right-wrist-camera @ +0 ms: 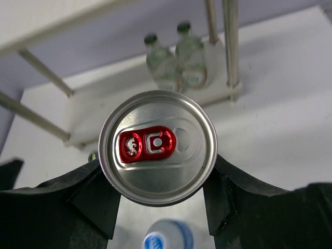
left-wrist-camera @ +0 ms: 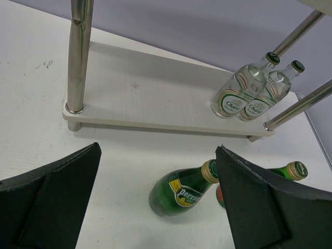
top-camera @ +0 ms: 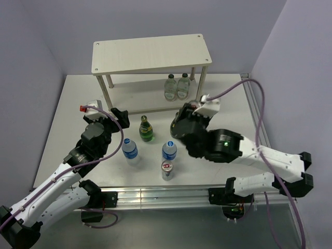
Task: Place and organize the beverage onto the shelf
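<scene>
My right gripper (right-wrist-camera: pixel 157 174) is shut on a slim silver can (right-wrist-camera: pixel 157 148) with a red tab, one finger on each side of it. In the top view this gripper (top-camera: pixel 180 123) sits in front of the shelf (top-camera: pixel 150 52) and hides the can. A green bottle (top-camera: pixel 146 129) stands on the table, with my left gripper (top-camera: pixel 122 118) open to its left. The left wrist view shows that green bottle (left-wrist-camera: pixel 179 192) ahead of the open left gripper (left-wrist-camera: pixel 158 155). A second green bottle (left-wrist-camera: pixel 293 171) peeks out past the right finger. Two blue-capped plastic bottles (top-camera: pixel 130 150) (top-camera: pixel 169 150) and another can (top-camera: pixel 167 170) stand nearer the front.
Two clear glass bottles (top-camera: pixel 170 87) (top-camera: pixel 183 85) stand side by side on the shelf's lower board (left-wrist-camera: pixel 155 98), toward its right end. The shelf's thin legs (left-wrist-camera: pixel 78 57) stand at the corners. Purple walls close in the table at the back and sides.
</scene>
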